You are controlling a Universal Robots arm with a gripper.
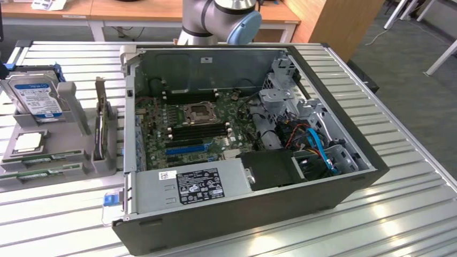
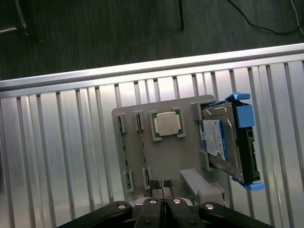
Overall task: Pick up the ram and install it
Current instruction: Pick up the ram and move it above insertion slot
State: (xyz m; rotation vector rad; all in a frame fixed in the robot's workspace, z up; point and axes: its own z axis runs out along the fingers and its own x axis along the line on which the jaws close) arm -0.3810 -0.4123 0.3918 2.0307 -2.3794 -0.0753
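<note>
Two ram sticks lie on edge in the slots of a grey holder point(image 2: 156, 156), seen as thin green strips: one ram stick point(image 2: 122, 152) and a second point(image 2: 142, 149) beside it. In the exterior view the same ram sticks point(image 1: 44, 158) point(image 1: 36, 174) sit at the holder's point(image 1: 78, 166) near end, on the exterior view's left. My gripper point(image 2: 161, 187) hangs high above the holder's edge, off to the side of the sticks, with its dark fingers point(image 2: 153, 184) pressed together and nothing between them.
The holder also carries a square silver processor chip point(image 2: 167, 124) and a blue-labelled hard drive point(image 2: 222, 142) in a blue bracket. An open computer case point(image 1: 243, 214) with its motherboard point(image 1: 192, 123) and black memory slots point(image 1: 200, 128) stands on the slatted metal table point(image 1: 400, 214).
</note>
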